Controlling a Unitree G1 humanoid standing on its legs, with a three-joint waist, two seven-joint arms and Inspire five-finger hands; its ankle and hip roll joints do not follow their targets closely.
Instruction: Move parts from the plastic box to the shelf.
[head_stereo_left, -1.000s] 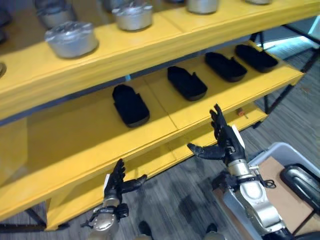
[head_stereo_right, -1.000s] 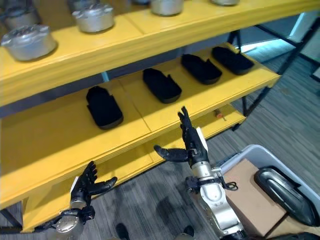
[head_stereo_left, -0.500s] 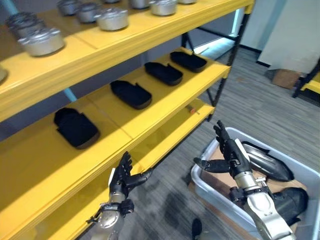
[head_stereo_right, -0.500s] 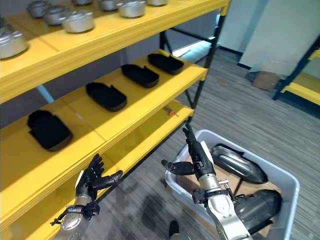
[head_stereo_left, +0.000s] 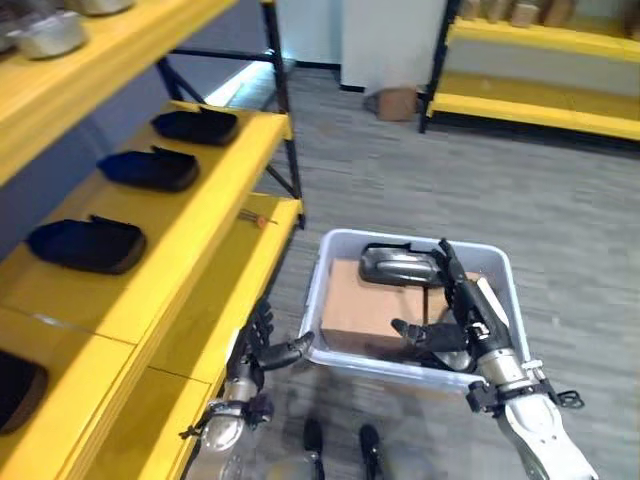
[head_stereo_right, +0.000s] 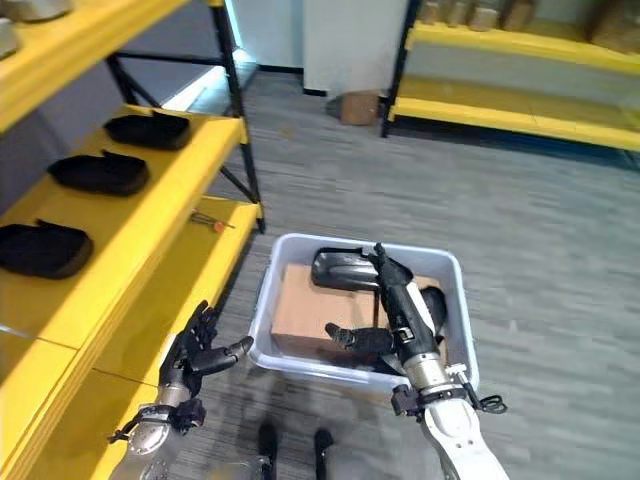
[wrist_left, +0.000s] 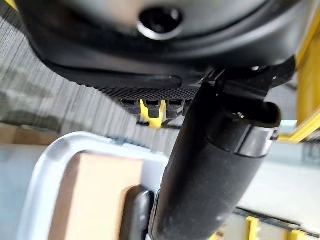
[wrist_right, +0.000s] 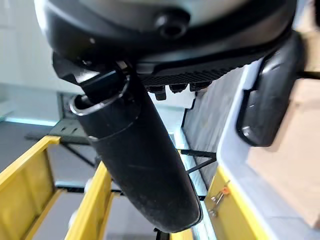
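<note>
Left eye view showed the plastic box (head_stereo_left: 505, 290) on the grey floor just beside the yellow shelf (head_stereo_left: 215, 215), with a dark moulded part (head_stereo_left: 400, 266) lying at its far end, partly on a brown cardboard (head_stereo_left: 355, 300) carton that stood in the box. Another dark part seemed to lie low in the box under the right hand, though I could not make it out well. The right hand (head_stereo_left: 462, 312) hovered above the box interior with its fingers straight and spread and the thumb out to the side, holding nothing. The left hand (head_stereo_left: 262, 345) was held low between the shelf edge and the near-left corner of the box, likewise relaxed and empty. On the shelf's middle tier, four black parts (head_stereo_left: 88, 245) sat in a row, well apart from one another; a small orange-tipped tool (head_stereo_left: 255, 219) lay on the lower tier.

By my judgement the step in hand was the reach into the box for a fresh part, with no grasp yet made. The next move would call for lowering the right hand onto the part, curling the fingers round its body, then lifting it clear of the box wall before turning to a free spot on the shelf.
</note>
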